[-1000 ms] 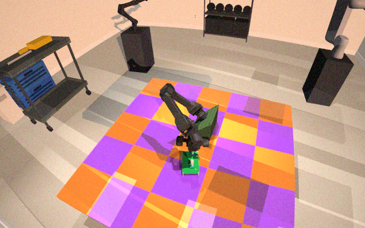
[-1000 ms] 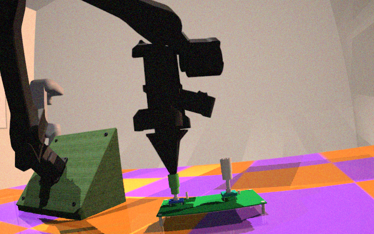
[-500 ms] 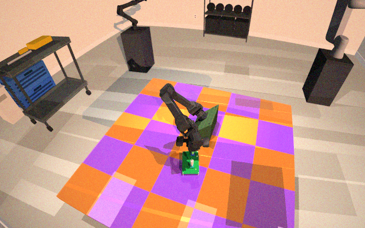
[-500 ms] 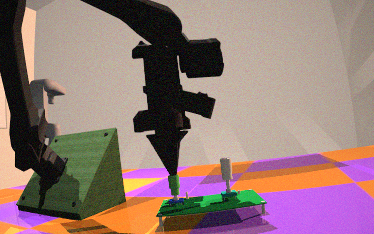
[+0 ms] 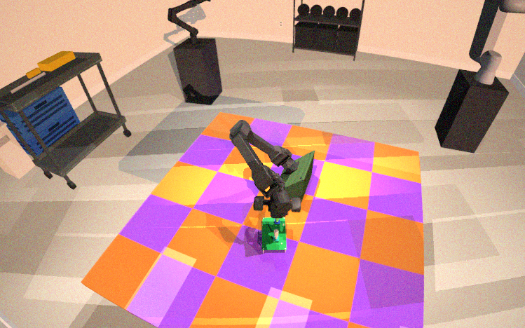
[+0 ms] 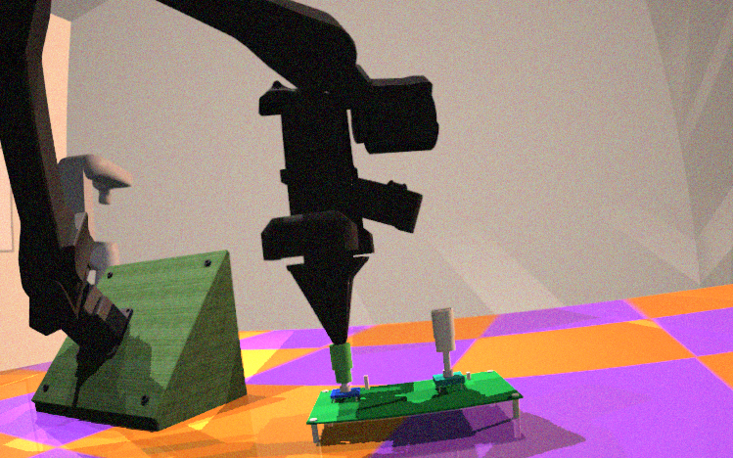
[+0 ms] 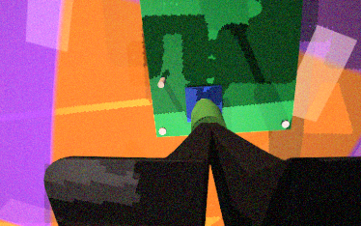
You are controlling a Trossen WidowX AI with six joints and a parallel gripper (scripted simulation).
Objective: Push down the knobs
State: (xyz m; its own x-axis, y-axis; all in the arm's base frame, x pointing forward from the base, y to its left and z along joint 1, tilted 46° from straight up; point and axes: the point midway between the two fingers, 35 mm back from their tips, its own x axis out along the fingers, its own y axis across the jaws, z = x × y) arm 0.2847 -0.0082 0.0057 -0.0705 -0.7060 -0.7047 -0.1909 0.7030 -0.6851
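Observation:
The green circuit board [image 5: 270, 246] [image 6: 491, 391] [image 7: 255, 117] stands on short legs. My gripper [image 6: 340, 341] [image 7: 208, 131] is shut and empty, its tips together on top of the green knob [image 6: 341, 362] [image 7: 207, 112]. That knob stands nearly upright above the blue potentiometer [image 6: 337, 393] [image 7: 194, 94]; a short piece of pale shaft shows between them in the exterior view. The grey knob [image 5: 275, 233] [image 6: 443, 329] stands high on its shaft, with a longer stretch of shaft visible above the teal potentiometer [image 6: 455, 379]. The wrist view does not show the grey knob.
A green wedge-shaped block [image 5: 300, 176] [image 6: 209, 342] carries the arm's base behind the board. A thin pale post [image 6: 366, 382] [image 7: 161, 83] rises from the board near the blue potentiometer. The board stands on an orange and purple checkered surface [image 5: 325, 277] [image 6: 602, 347].

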